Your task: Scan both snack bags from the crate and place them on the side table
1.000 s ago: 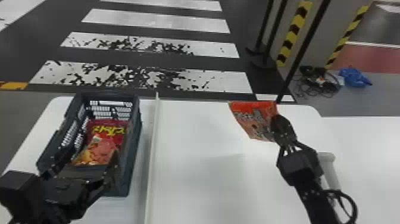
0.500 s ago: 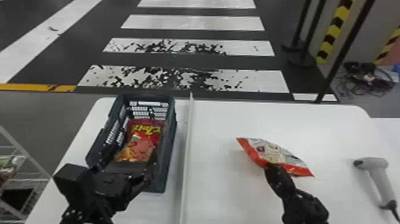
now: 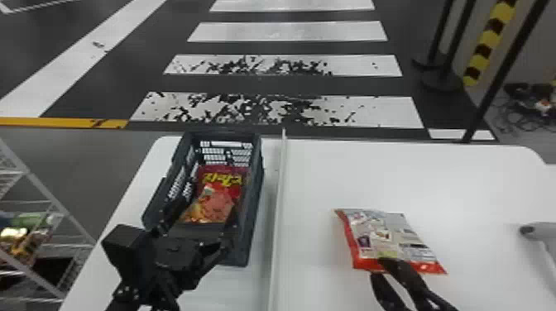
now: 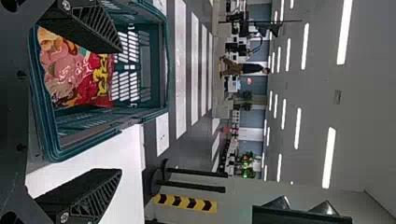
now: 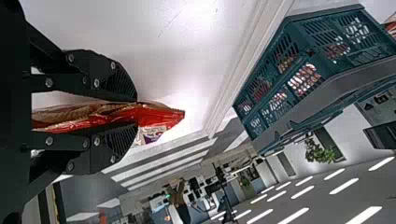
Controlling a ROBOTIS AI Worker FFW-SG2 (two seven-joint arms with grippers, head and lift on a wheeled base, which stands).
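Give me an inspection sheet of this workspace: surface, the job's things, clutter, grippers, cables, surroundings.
Surface: white table, split by a raised pale strip.
Job's things: one snack bag inside the dark crate; the other, a red-edged bag, held; scanner at the right.
Clutter: nothing seen on the table.
Grippers: left gripper open at the crate's near end; right gripper closed on the red-edged bag.
Cables: tangle on the floor, far right.
Surroundings: wire rack left, crosswalk stripes beyond.
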